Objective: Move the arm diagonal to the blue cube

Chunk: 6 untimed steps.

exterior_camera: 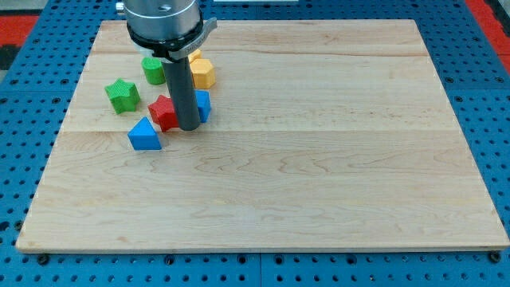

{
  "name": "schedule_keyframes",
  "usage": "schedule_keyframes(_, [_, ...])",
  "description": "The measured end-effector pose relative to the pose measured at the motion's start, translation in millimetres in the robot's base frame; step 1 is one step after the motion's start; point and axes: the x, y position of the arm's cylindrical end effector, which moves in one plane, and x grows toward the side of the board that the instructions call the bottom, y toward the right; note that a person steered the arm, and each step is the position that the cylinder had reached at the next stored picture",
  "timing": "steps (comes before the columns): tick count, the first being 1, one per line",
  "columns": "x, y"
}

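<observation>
Seven blocks cluster near the upper left of the wooden board (319,159) in the camera view, the only view there is. My tip (190,127) rests on the board in the middle of that cluster, at the lower end of the dark rod (182,88), which comes straight down from the arm's round metal head (163,20) at the view's top.

The blue cube (203,106) lies just to the view's right of the rod and slightly above my tip; the rod covers its left part, so only a narrow blue face shows (whether rod and cube actually touch cannot be told from here). The arm carries no jaws at all: the rod holds nothing and merely stands beside the blocks.

Just to the view's left of the rod sits a red block (164,112), star-like in shape and partly hidden behind it. Below and left of that lies a blue triangular block (144,135), a little apart from my tip. A green star block (122,96) stands further to the view's left, apart from the others. Above the red block is a green cylinder-like block (154,70), and to the right of the rod, above the blue cube, a yellow block (202,72) with faceted sides.

The board lies on a blue perforated table (24,159).
</observation>
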Motion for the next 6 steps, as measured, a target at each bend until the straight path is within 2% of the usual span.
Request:
schedule_keyframes(1, [4,-5])
schedule_keyframes(3, [25,19])
schedule_keyframes(6, [36,124])
